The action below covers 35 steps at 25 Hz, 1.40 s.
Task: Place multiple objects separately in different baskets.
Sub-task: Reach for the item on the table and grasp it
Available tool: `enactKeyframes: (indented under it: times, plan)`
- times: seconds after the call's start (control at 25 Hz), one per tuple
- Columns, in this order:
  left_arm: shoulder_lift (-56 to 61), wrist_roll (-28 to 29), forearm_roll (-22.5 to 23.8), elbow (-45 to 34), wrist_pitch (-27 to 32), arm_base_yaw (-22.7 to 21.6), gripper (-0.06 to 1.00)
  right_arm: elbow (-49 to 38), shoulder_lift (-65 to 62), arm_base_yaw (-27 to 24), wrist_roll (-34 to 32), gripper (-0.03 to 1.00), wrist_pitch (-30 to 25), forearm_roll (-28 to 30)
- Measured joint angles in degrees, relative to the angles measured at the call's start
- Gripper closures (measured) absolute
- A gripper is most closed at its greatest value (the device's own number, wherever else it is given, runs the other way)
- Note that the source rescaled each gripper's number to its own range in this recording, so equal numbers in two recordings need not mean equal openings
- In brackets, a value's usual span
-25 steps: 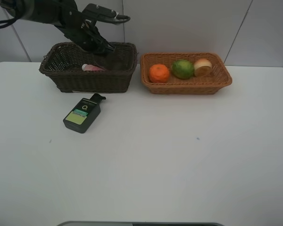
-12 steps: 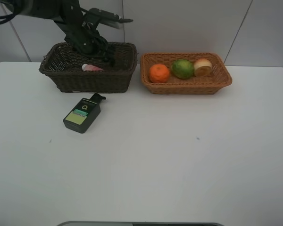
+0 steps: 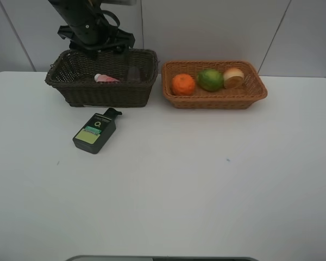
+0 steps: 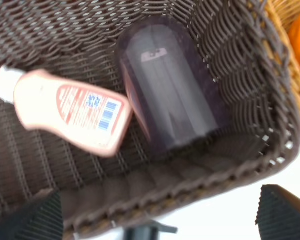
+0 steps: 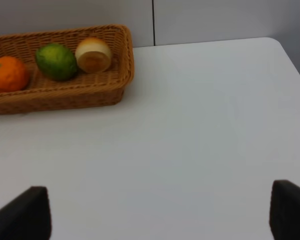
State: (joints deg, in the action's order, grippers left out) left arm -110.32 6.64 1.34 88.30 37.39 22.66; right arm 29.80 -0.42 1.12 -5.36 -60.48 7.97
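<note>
Cup [image 4: 170, 90] lies in basket [image 4: 250, 150], clear of spread fingers [image 4: 285, 212].

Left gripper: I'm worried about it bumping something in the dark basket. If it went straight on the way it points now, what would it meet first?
Probably the purplish cup lying in the dark basket, which sits nearest the middle of the left wrist view, beside the pink bottle. The left gripper has open jaws; depth is unclear.

A robot test bench in a lab is showing here: a bare white desk [image 3: 206, 185] is standing against plain grey wall panels [image 3: 217, 27], with a black robot arm [image 3: 87, 24] reaching in at eleven o'clock.
</note>
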Motion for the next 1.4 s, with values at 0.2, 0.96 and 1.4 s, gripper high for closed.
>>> enactKeyframes:
  times: [0.2, 0.96, 1.4]
  plan:
    - [5.7, 3.8, 0.5, -6.4, 0.4, 1.6, -0.04, 0.0, 0.0, 0.0, 0.0, 0.04, 0.0, 0.0]
    - [6.6, 5.6, 0.5, -17.4, 4.6, 5.3, -0.04, 0.0, 0.0, 0.0, 0.0, 0.04, 0.0, 0.0]
    - [3.6, 5.6, 7.1, -20.9, 2.2, 5.3, -0.04, 0.0, 0.0, 0.0, 0.0, 0.04, 0.0, 0.0]
